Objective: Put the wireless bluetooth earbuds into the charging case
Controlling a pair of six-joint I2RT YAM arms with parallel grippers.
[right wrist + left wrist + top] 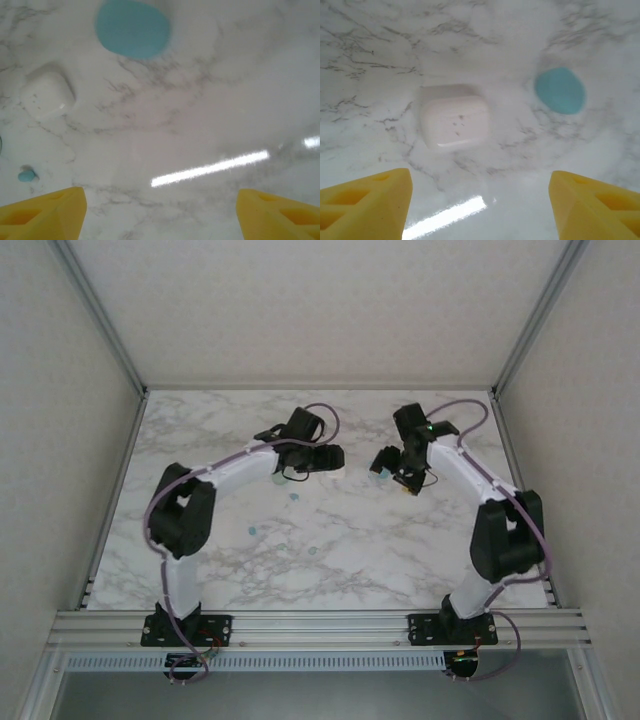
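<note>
Left tool (480,192): wide, empty, over the white case (454,122), probably lined up to take it.
Right tool (160,200): wide, empty, above the bench (210,115).
Bud: teal bud (26,175) lies loose near the white case.
Hindrance: teal case (560,91) is beside it; both lids seem shut.

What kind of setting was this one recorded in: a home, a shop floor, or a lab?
Most likely a lab test cell rather than a home. A marble-patterned tabletop is boxed in by plain white panels on aluminium framing, and the left arm and right arm are bolted along its near edge.
</note>
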